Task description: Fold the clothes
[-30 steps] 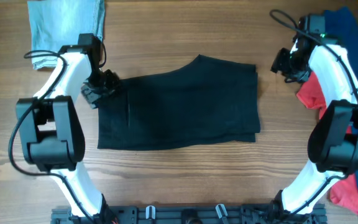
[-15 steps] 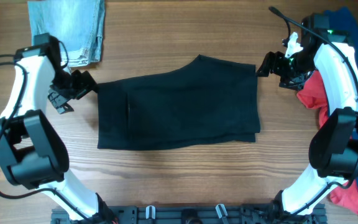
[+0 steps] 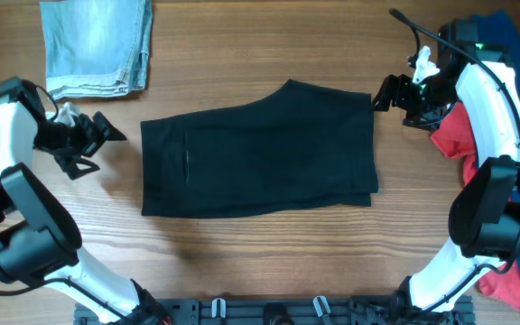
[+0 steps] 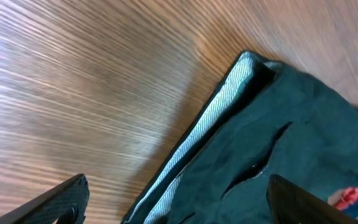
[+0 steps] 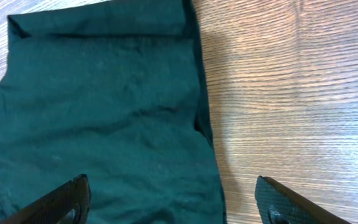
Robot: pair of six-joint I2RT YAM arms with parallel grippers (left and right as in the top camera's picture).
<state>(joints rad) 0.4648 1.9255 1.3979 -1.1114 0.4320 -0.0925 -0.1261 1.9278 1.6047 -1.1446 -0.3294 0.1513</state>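
The black shorts-like garment lies flat, folded over, in the middle of the table. My left gripper is open and empty, left of the garment's left edge and apart from it. The left wrist view shows that edge with a striped inner lining between the open fingers. My right gripper is open and empty, just off the garment's top right corner. The right wrist view shows the garment's right edge below the open fingers.
A folded light-blue denim piece lies at the back left. Red fabric and dark blue fabric lie piled at the right edge, behind the right arm. More red fabric shows at the front right.
My left gripper let go of the garment's left edge and drew back leftward, clear of it. My right gripper moved left toward the top right corner, then held still.
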